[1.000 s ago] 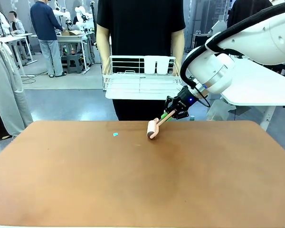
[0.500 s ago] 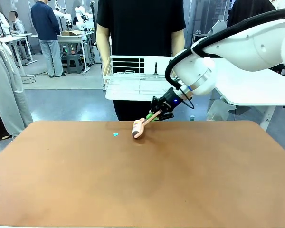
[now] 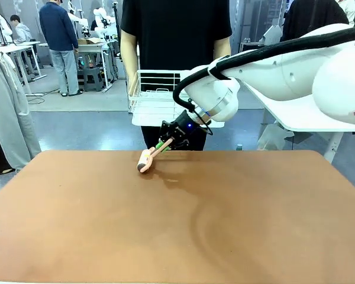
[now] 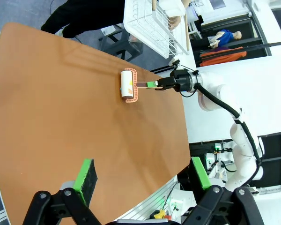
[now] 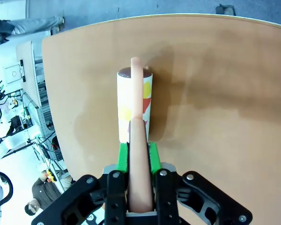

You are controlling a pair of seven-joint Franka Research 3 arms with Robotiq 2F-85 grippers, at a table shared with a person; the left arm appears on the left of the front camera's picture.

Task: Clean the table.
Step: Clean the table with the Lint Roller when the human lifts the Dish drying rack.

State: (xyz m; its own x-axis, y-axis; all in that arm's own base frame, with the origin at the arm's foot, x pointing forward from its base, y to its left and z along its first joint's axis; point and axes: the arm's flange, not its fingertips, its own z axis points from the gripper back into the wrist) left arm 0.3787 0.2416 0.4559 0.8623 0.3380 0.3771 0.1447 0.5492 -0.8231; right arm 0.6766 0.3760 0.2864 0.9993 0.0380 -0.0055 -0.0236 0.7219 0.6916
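- The table (image 3: 177, 236) is seen as a wide reddish-brown top; its surface is bare apart from one tool.
- A lint roller (image 3: 145, 160) is set with its head on the tabletop toward 11 o'clock, near the far edge; its pinkish handle is tilted up toward 2 o'clock.
- The handle is clamped between the green pads of the right gripper (image 3: 164, 142), whose white arm is brought in from 3 o'clock and reaches across the middle.
- A person (image 3: 174, 29) in a black shirt is seen standing at 12 o'clock, beyond the table.
- A white wire basket (image 3: 157, 106) is held at the person's waist, partly hidden behind the arm.
- A white-topped table (image 3: 302, 115) is placed at 2 o'clock, behind the arm.
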